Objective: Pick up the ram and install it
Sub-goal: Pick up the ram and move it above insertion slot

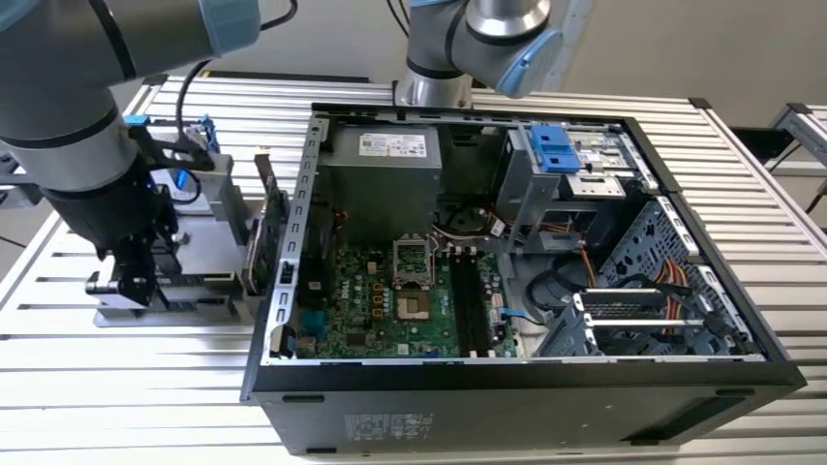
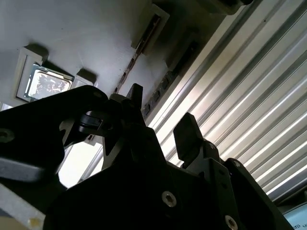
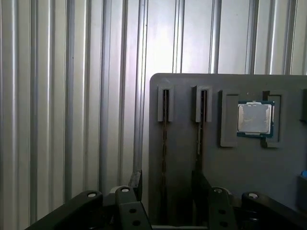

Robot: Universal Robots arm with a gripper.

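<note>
Jaws spread open and empty, set astride the ram (image 3: 165,139), which stands edge-on in a slot of the grey holder (image 3: 230,167) on the ribbed table (image 3: 72,96), second stick (image 3: 200,134) in the next slot, processor (image 3: 255,119) beside, open computer case (image 1: 517,242) near.

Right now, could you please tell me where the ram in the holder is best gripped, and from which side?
Pinch the ram across its two flat faces at the long upper edge, coming straight down from above. It appears to stand on edge in a narrow slot of the holder, so only that thin edge is exposed. The open gripper hangs astride it.
</note>
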